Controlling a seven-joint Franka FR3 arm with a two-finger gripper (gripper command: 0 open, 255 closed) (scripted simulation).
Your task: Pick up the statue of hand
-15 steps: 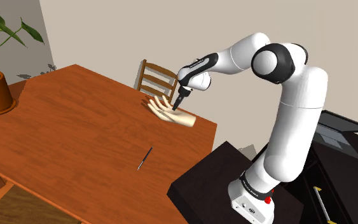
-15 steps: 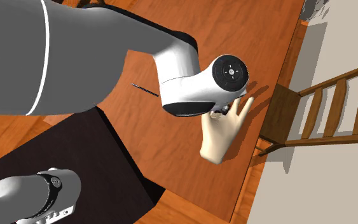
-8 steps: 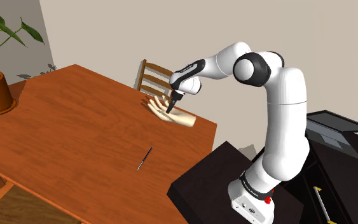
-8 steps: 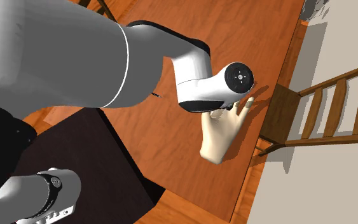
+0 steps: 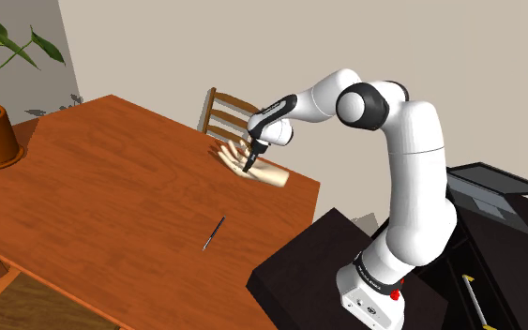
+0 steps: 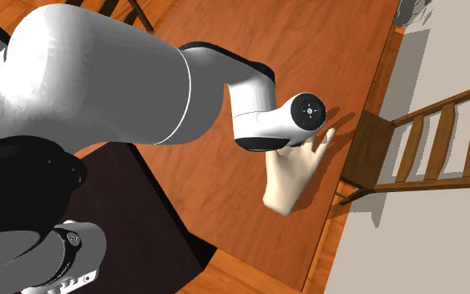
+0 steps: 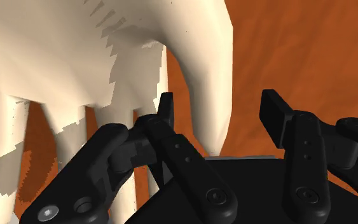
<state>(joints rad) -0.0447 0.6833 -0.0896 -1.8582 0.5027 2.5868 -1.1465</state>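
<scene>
- Black gripper (image 7: 217,109) was spread open, jaws apart, with one digit of the cream hand statue (image 7: 75,44) sitting between them, not squeezed yet.
- The statue lay on the wooden table (image 5: 112,178), close to the edge by the chair (image 5: 229,114).
- Looked like the grasp step to me: next it'd need to close on that digit, then lift gently.

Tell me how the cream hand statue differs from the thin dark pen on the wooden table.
The cream hand statue is pale, broad and splayed; the thin dark pen is slim and straight. The statue lies beside the wooden chair; the pen lies well away from it. The black gripper hangs open over the statue, not the pen. Both lie flat on the brown wooden table.
</scene>
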